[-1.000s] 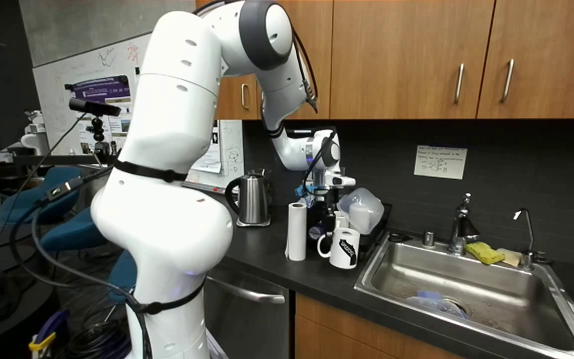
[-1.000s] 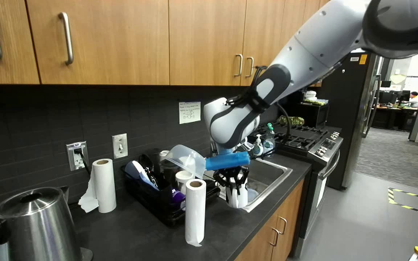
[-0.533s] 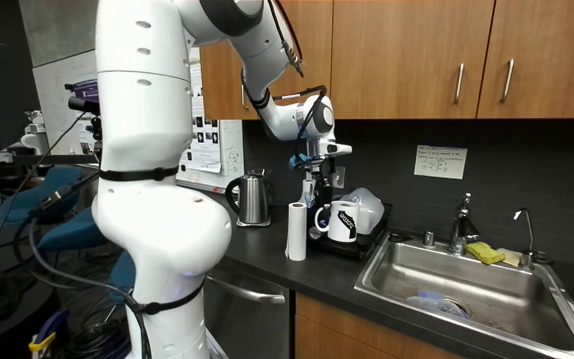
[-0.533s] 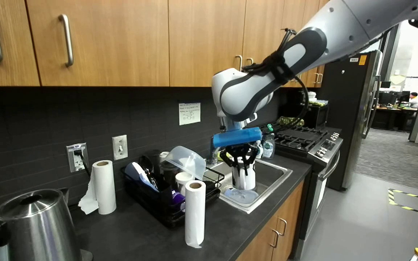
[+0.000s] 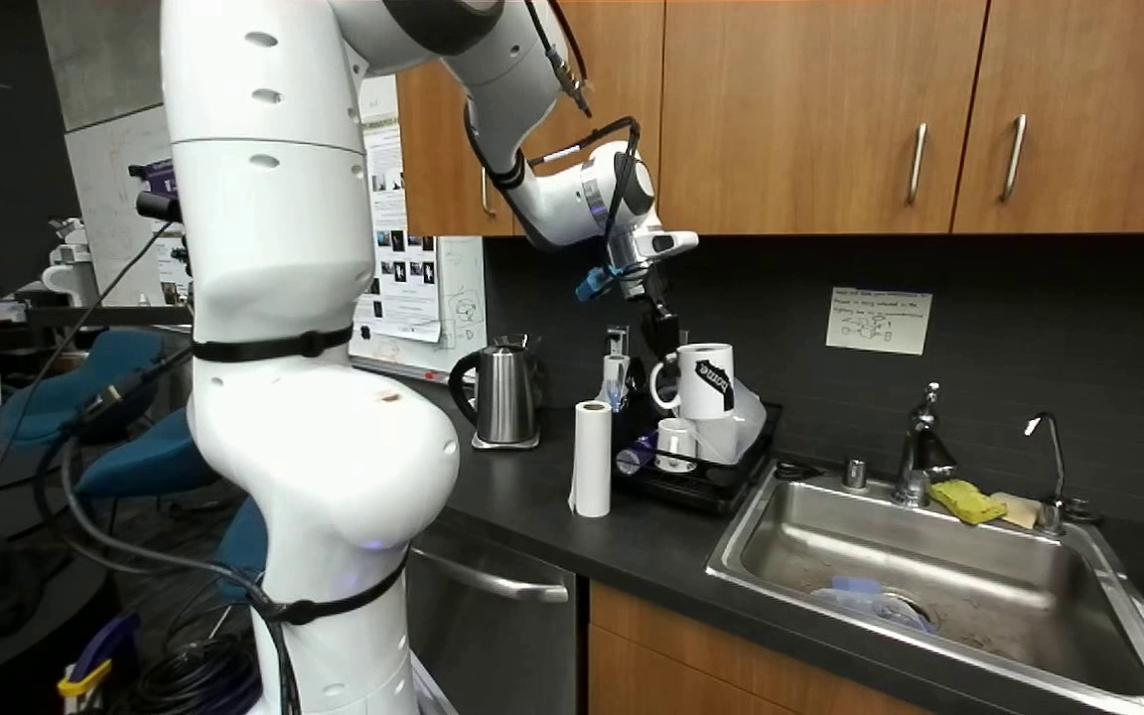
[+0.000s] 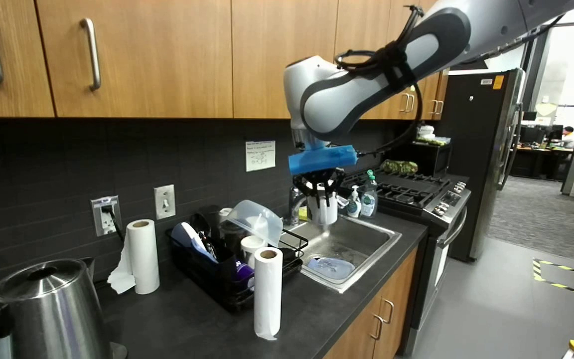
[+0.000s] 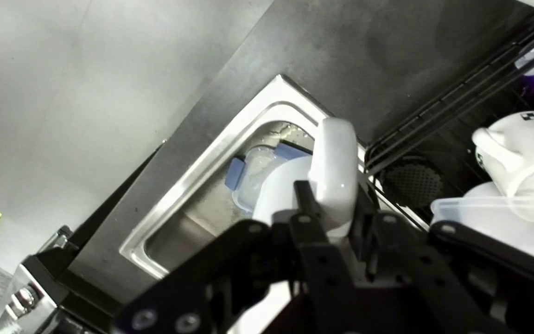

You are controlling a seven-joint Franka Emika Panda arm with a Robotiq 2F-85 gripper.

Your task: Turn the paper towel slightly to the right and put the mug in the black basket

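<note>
The white mug [image 5: 707, 382] with black markings hangs upside down in the air, held by its handle. It also shows in an exterior view [image 6: 324, 213] over the sink side. My gripper [image 5: 671, 348] is shut on the handle; in the wrist view the fingers [image 7: 334, 192] pinch it from both sides and the mug body [image 7: 278, 185] is partly hidden behind them. The black basket [image 5: 676, 494] stands on the counter and also shows in an exterior view [image 6: 202, 281]; the mug is above the counter, outside its frame in that view. A paper towel roll [image 6: 268, 299] stands upright in front of the basket.
The basket holds a smaller white mug [image 6: 252, 248], a clear plastic container [image 6: 257, 222], a purple item [image 6: 243, 270] and utensils. A steel sink [image 6: 391, 239] lies beside it. Another paper towel roll [image 6: 143, 257] and a steel kettle [image 6: 50, 309] stand on the counter; cabinets [image 5: 810, 119] hang above.
My gripper has lifted the mug from close above the counter to well above the basket's height. The arm has risen and the wrist has tilted. The paper towel rolls and basket have not moved.
</note>
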